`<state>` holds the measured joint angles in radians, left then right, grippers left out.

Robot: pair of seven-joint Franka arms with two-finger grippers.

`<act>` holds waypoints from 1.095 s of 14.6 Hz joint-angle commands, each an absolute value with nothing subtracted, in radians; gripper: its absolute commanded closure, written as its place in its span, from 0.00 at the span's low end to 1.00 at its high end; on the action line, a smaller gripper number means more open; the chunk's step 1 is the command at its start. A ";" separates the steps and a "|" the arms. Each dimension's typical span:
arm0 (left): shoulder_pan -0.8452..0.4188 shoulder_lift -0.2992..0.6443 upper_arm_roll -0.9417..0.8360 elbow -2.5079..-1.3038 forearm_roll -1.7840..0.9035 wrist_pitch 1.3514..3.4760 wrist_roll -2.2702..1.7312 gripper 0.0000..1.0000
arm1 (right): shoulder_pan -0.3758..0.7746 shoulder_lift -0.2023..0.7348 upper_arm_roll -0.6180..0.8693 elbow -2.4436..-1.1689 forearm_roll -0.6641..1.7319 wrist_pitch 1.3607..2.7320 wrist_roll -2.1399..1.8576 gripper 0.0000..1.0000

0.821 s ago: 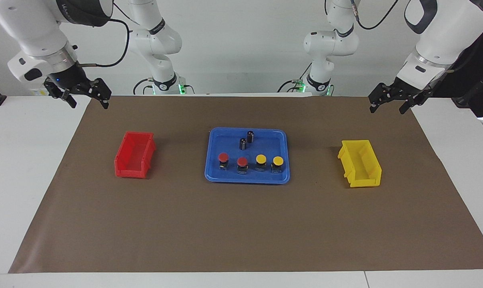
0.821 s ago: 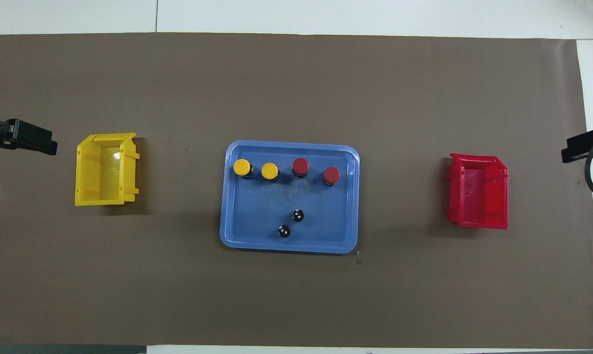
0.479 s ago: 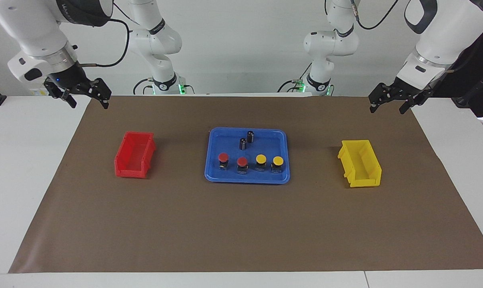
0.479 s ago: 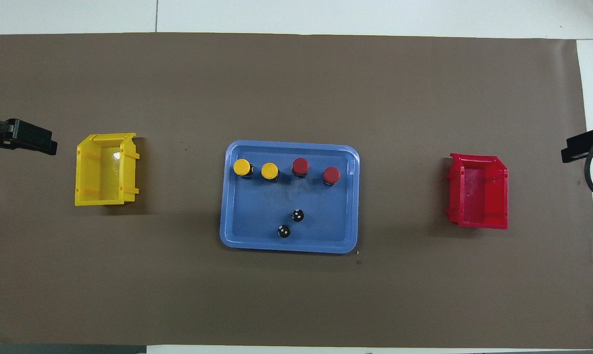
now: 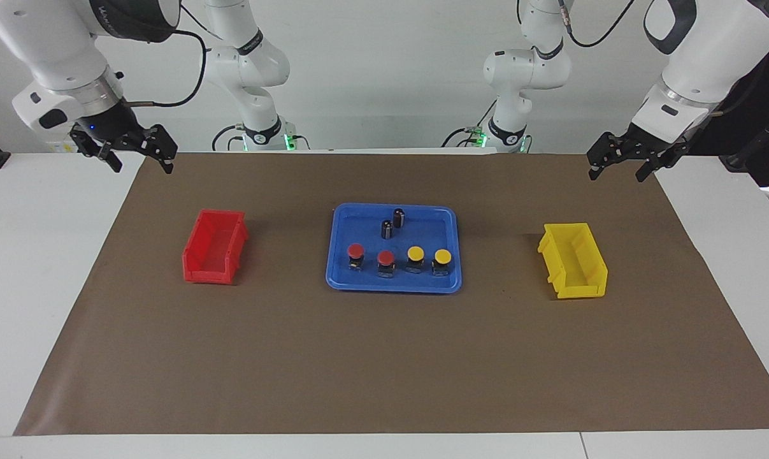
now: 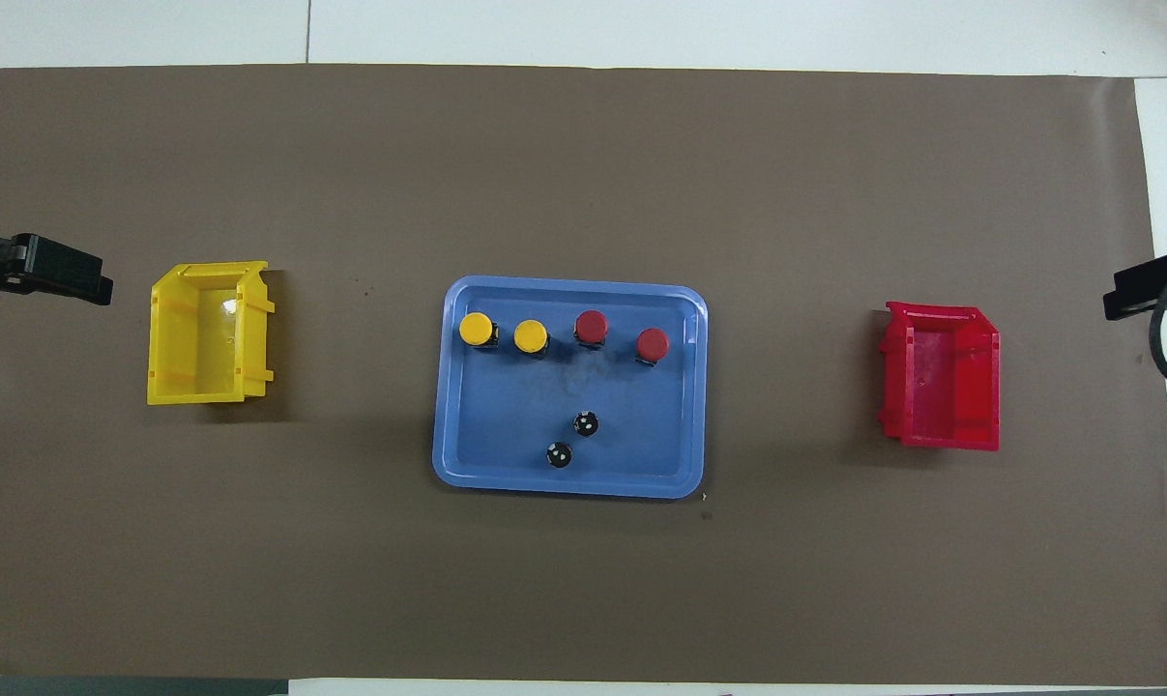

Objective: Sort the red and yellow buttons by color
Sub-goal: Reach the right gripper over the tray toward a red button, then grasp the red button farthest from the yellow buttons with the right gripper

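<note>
red buttons (image 5: pixel 371 254), yellow buttons (image 5: pixel 428 256), blue tray (image 5: pixel 341 273), red bin (image 5: pixel 213 246), yellow bin (image 5: pixel 574 260), brown mat (image 5: pixel 384 357)

Glossy plastic tray (image 5: pixel 337 255) on a matt brown paper sheet (image 5: pixel 295 357).
</note>
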<state>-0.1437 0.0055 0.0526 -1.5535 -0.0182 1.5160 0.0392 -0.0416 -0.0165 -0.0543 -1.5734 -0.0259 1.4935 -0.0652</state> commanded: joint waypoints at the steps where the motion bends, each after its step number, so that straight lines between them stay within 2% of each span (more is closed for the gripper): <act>1: -0.133 -0.021 0.048 -1.580 -0.018 1.508 0.049 0.00 | -0.038 -0.005 -0.052 -1.534 0.018 1.493 -0.075 0.00; 4: -0.133 -0.021 0.048 -1.580 -0.018 1.508 0.049 0.00 | 0.075 0.018 -0.051 -1.503 0.006 1.499 0.042 0.00; 8: -0.133 -0.021 0.048 -1.580 -0.018 1.508 0.049 0.00 | 0.251 0.191 -0.051 -1.347 0.015 1.523 0.289 0.00; 10: -0.133 -0.021 0.048 -1.580 -0.020 1.508 0.049 0.00 | 0.346 0.264 -0.051 -1.335 0.011 1.635 0.407 0.00; 13: -0.133 -0.021 0.048 -1.580 -0.018 1.508 0.049 0.00 | 0.445 0.301 -0.051 -1.457 0.015 1.877 0.584 0.00; 16: -0.133 -0.021 0.048 -1.580 -0.018 1.508 0.049 0.00 | 0.498 0.295 -0.051 -1.604 0.014 2.008 0.624 0.00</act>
<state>-0.1437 0.0055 0.0525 -1.5536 -0.0182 1.5157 0.0392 0.4903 0.3358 -0.0451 -1.4956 0.0059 1.9405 0.6060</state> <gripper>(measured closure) 0.000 0.000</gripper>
